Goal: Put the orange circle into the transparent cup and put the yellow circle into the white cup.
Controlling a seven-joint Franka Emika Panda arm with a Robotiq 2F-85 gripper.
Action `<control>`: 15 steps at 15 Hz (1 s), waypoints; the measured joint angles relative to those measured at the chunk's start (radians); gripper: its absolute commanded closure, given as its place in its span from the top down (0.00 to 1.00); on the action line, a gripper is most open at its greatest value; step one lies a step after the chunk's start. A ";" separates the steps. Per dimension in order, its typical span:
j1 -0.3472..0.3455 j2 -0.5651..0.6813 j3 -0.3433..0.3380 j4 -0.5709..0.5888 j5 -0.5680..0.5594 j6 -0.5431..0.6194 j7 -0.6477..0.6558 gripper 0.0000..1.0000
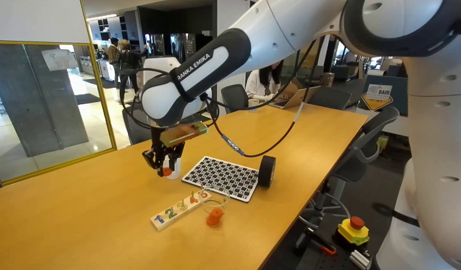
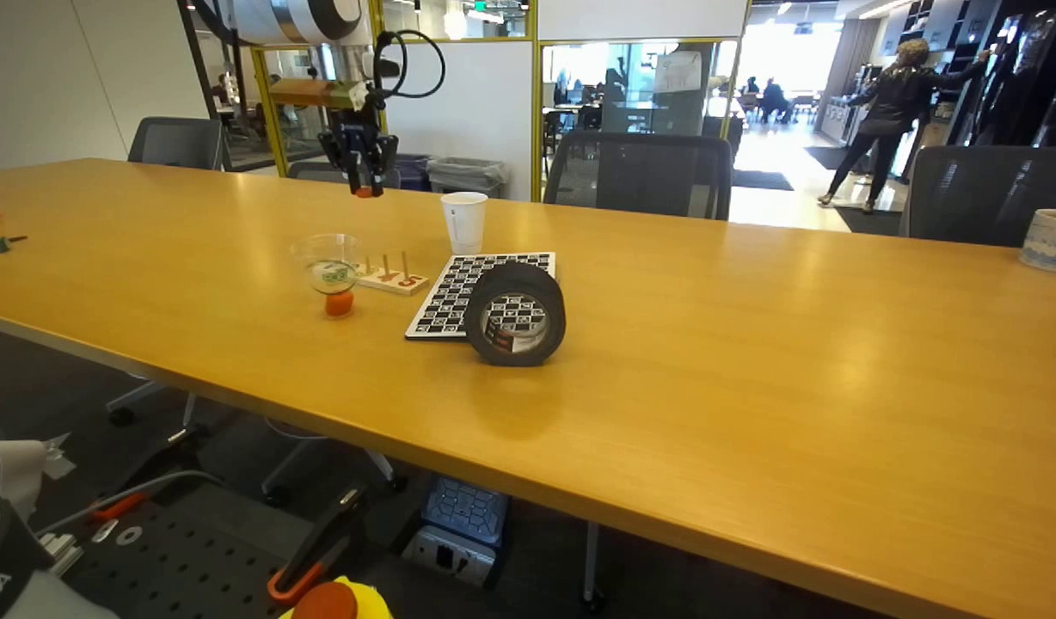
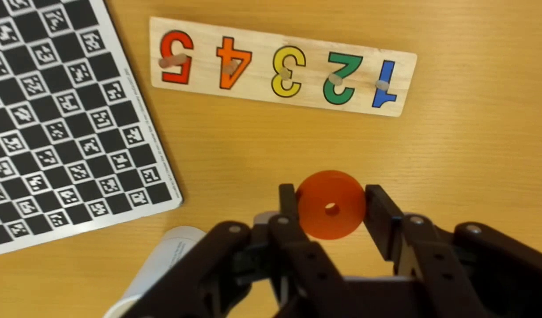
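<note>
The tool (image 3: 331, 202) is clamped on the orange circle (image 3: 329, 187), its fingers (image 3: 289, 201) against both sides, and holds it in the air above the worktop (image 2: 752, 387). The white cup (image 2: 465, 225) stands upright near the tool, to the tool's right in an exterior view; in the wrist view it shows low on the tool's left, partly hidden. The transparent cup (image 2: 328, 265) stands well apart from the tool, past the numbered peg board (image 3: 257, 57), with orange pieces (image 2: 339, 303) at its lower part; whether they lie inside it I cannot tell for certain. In the wrist view the numbered peg board lies ahead of the tool and the chequered board (image 3: 68, 132) to its left. The black roll of tape (image 1: 267, 171) stands on edge by the chequered board, well apart from the tool
</note>
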 measured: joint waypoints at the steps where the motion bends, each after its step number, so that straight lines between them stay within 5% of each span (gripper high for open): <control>1: -0.008 -0.040 -0.002 -0.036 0.000 -0.009 0.007 0.19; 8: -0.072 -0.231 0.000 -0.243 0.089 -0.100 -0.070 0.19; 15: -0.092 -0.268 0.000 -0.347 0.167 -0.151 -0.166 0.19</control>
